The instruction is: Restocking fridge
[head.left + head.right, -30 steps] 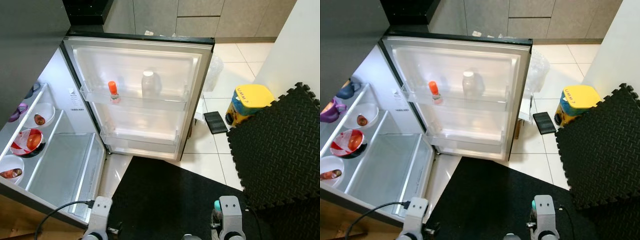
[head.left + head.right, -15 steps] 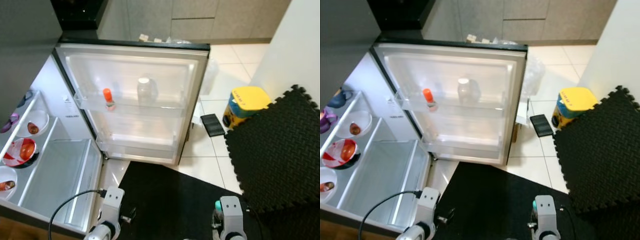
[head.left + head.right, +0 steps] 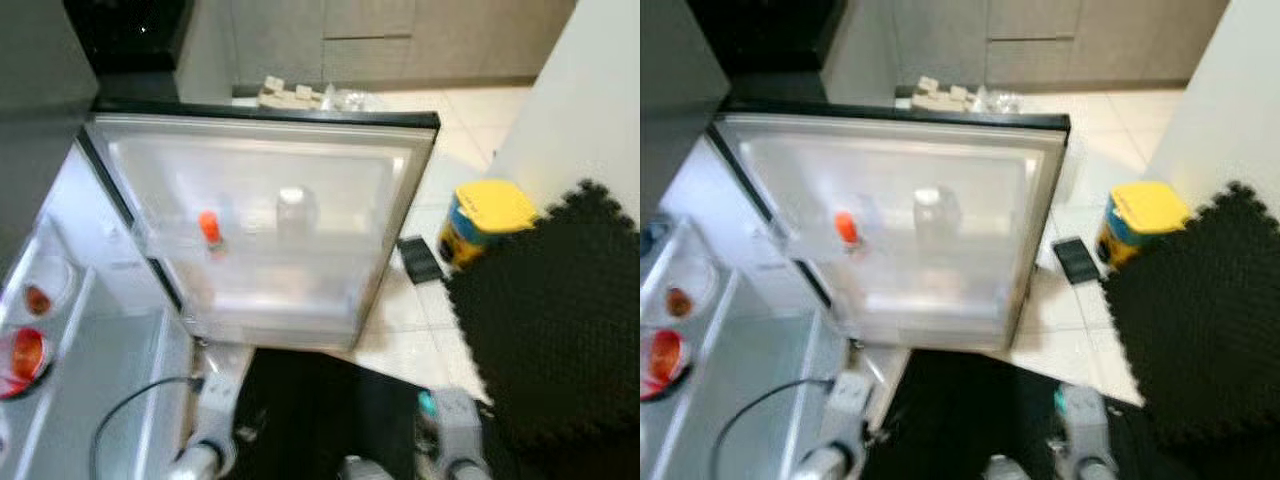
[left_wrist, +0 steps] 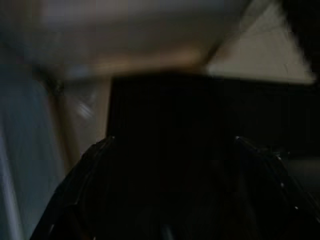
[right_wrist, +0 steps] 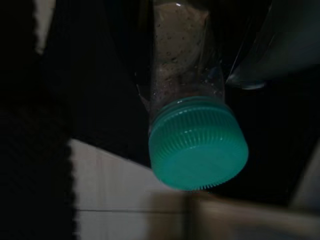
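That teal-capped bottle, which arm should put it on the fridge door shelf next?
The right, probably. Its wrist view shows the teal-capped bottle close up along the right pincer, so it seems already held. The door shelf with the orange-capped bottle and clear jar stands open ahead. The left arm hangs low.

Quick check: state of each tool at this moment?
Left tool: too dark, cannot be told.
Right tool: closed on a clear bottle with a teal cap.
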You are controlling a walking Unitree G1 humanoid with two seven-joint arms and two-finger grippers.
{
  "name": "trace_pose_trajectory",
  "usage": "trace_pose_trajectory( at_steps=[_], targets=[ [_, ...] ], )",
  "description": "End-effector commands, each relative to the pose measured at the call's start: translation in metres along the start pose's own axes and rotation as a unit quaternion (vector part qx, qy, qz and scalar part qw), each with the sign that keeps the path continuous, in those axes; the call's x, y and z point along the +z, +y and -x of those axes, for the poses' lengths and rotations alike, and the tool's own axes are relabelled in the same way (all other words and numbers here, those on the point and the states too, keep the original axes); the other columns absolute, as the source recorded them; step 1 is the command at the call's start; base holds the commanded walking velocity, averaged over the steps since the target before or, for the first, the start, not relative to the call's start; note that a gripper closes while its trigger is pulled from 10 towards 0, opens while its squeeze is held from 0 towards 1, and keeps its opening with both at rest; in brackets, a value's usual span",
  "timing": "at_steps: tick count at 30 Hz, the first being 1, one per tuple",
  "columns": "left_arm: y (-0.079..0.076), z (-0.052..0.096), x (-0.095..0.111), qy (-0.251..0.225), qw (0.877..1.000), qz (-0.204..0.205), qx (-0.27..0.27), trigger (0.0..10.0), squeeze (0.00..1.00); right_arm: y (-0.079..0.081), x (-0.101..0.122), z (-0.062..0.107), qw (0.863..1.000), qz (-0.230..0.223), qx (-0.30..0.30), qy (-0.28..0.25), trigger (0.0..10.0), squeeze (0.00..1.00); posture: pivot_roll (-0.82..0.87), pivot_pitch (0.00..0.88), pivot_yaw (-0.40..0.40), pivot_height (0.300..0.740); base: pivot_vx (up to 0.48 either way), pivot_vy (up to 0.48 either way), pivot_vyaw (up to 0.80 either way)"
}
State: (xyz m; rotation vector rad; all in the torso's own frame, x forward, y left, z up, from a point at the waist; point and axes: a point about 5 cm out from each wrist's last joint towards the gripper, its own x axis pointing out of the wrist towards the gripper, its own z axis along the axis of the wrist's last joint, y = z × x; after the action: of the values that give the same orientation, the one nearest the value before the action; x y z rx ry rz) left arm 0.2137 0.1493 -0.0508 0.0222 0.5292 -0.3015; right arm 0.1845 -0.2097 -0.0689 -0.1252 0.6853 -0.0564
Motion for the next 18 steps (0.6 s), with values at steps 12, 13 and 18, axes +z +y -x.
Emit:
trace_pose_trajectory(
  at_steps=[12,13,18],
  targets=[
    [0.0041,0.0142,-0.0243,0.045,0.999,-0.005,0.002,10.0,0.0,0.0077,0.0002,-0.0004,1.0,-0.001,0.01,-0.001,10.0,0.0,-0.16,0.127,0.011,0.74,0.281,0.0,0.0],
    [0.0037,0.0141,-0.0244,0.045,0.999,-0.007,0.0,10.0,0.0,0.0076,0.0,-0.0002,1.0,-0.002,0.009,0.0,10.0,0.0,-0.16,0.127,0.011,0.74,0.277,0.0,0.0],
    [0.0006,0.0134,-0.0239,0.044,0.999,-0.025,-0.012,10.0,0.0,0.0065,-0.0021,0.0009,1.0,-0.003,0.007,0.001,10.0,0.0,-0.17,0.129,0.015,0.74,0.05,0.0,0.0]
  ],
)
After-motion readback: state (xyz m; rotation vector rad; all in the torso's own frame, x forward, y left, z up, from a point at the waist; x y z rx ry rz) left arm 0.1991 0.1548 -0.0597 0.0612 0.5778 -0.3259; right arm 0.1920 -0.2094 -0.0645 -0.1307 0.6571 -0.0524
